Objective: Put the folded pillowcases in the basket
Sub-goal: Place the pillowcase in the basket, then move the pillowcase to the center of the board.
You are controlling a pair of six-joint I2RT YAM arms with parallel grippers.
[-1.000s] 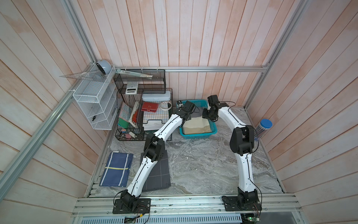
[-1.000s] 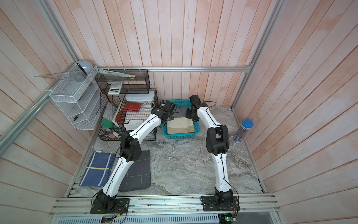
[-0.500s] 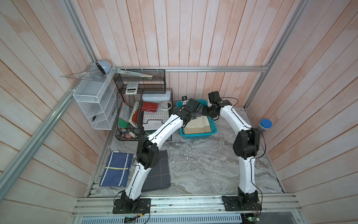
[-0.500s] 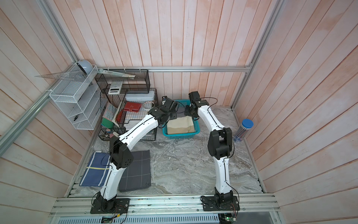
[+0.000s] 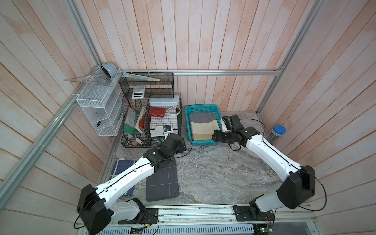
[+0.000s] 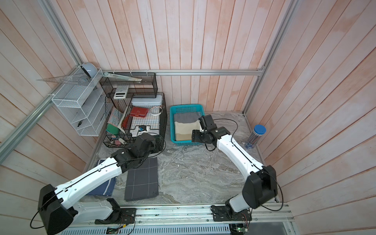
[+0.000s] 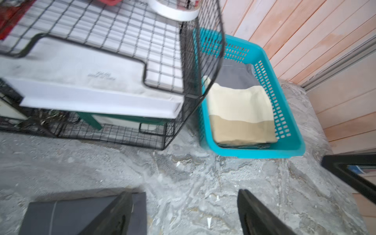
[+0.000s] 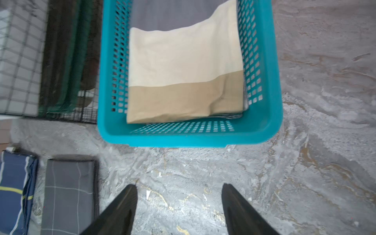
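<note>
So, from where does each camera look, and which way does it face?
Top views: high above the robot's bases, looking down on the table; left arm and right arm show.
Left wrist: low, facing black wire organiser and turquoise basket; open left gripper shows.
Right wrist: looks down on the basket's folded pillowcase; open right gripper shows.
Shared: the basket, everywhere.

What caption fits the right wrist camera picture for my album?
Folded cream-and-tan pillowcase lies in the turquoise basket, jaws of the right gripper open.

Folded pillowcase (image 5: 204, 130) in the basket (image 5: 200, 106); wire organiser (image 5: 132, 142) just left; folded cloth (image 5: 162, 183) before the organiser.
</note>
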